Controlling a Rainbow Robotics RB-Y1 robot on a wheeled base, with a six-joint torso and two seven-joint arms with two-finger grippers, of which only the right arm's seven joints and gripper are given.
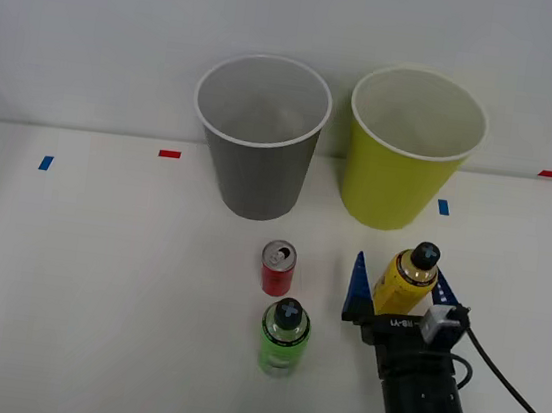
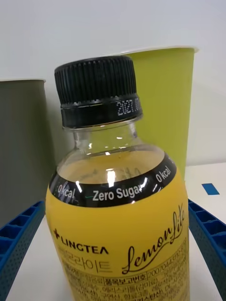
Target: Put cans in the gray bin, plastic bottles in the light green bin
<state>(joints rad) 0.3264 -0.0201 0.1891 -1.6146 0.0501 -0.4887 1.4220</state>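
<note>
Currently the right gripper (image 1: pixel 399 287) brackets the yellow bottle (image 1: pixel 406 278), blue fingers (image 2: pixel 19 240) spread on either flank with a sliver of daylight each side; not yet clamped, as far as I can judge. Bottle stands upright on the white table (image 1: pixel 94 295), just in front of the light green bin (image 1: pixel 412 148). Gray bin (image 1: pixel 259 134) stands beside that. Red can (image 1: pixel 277 268) and green bottle (image 1: pixel 284 337) stand together nearer table centre, untouched. Step in hand: grasping the first bottle. Next move calls for closing on the body below the black cap (image 2: pixel 98 89), lifting above the lime rim, then carrying forward and releasing.
</note>
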